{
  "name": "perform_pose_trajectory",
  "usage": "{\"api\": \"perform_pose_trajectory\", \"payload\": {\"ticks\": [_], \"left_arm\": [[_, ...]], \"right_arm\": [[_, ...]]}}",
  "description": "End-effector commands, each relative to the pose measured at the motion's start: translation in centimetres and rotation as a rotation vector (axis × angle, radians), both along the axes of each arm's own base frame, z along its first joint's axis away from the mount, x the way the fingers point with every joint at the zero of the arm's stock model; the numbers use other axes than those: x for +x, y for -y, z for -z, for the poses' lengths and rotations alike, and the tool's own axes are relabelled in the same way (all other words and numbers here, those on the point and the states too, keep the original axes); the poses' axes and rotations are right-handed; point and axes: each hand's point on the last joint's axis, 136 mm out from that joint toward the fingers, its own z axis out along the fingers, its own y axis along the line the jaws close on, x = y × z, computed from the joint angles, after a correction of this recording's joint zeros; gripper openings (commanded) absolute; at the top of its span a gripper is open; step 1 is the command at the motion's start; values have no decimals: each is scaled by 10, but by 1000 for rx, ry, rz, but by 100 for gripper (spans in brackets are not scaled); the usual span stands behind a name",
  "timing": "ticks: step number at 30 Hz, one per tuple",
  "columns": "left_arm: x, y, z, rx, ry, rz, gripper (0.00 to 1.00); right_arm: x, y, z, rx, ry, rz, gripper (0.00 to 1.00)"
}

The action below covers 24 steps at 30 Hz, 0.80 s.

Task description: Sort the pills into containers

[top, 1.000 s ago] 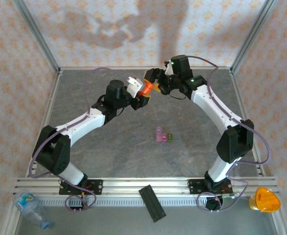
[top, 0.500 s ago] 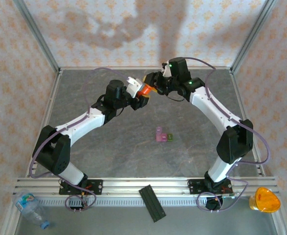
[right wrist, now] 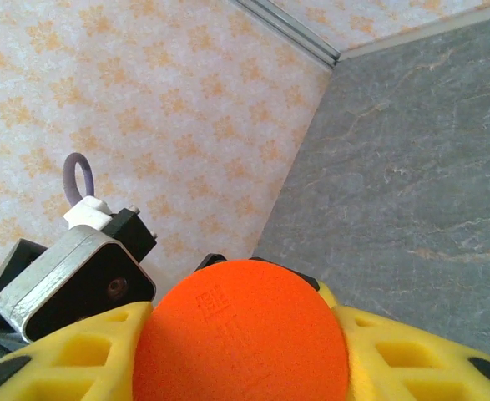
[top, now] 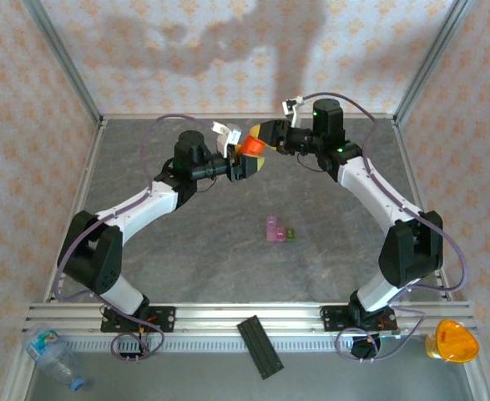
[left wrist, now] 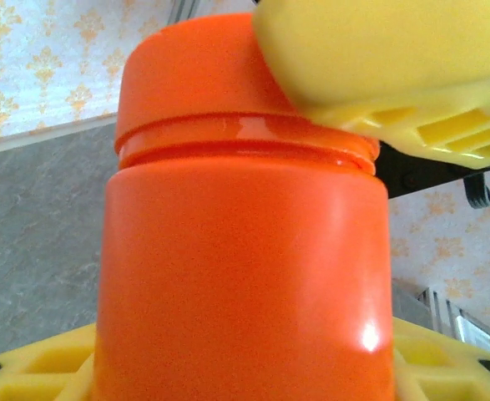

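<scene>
The orange bottle (top: 246, 150) serves as reference. It is held clear of the grey table (top: 186, 251), between the two arms, with its cap (left wrist: 190, 75) end turned toward the right arm.

The left gripper (top: 241, 165) has its jaws pinching the body of the orange bottle. In the left wrist view, its yellow fingers (left wrist: 27, 372) show on either side of the bottle's lower part, pressed against it.

The right gripper (top: 261, 142) meets the orange bottle at the cap end. In the right wrist view the cap sits between that gripper's two yellow pads (right wrist: 69, 355) and touches both, so these jaws are clamped on the cap. In the left wrist view one of those pads lies against the cap's upper right. The cap sits on the bottle's neck, with a ridged collar visible just beneath it.

The containers (top: 276, 230), a pink-purple box joined to a smaller green one, rest on the table well apart from the orange bottle, toward the arm bases and slightly to its right. Both grippers are well apart from them.
</scene>
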Motion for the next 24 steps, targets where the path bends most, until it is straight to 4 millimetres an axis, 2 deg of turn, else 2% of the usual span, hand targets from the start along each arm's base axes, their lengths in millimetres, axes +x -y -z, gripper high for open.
{"api": "perform_pose_trajectory", "payload": {"ticks": [1, 3, 5, 8, 12, 16, 24], "left_arm": [[2, -2, -34, 6, 139, -3, 0], [11, -10, -18, 105, 158, -70, 0], [19, -19, -6, 186, 177, -132, 0], [29, -31, 9, 284, 215, -214, 0], [34, -38, 21, 392, 276, -284, 0], [34, -35, 25, 429, 303, -292, 0], [32, -27, 25, 430, 308, -274, 0]], "right_arm": [[22, 25, -30, 18, 66, 135, 64], [23, 31, -33, -1, 36, 182, 76], [25, 37, -34, -19, -3, 229, 80], [29, 48, -25, -55, -91, 314, 81], [35, 56, -1, -95, -238, 402, 81], [36, 45, 11, -95, -280, 399, 81], [28, 3, 24, -125, -292, 328, 81]]}}
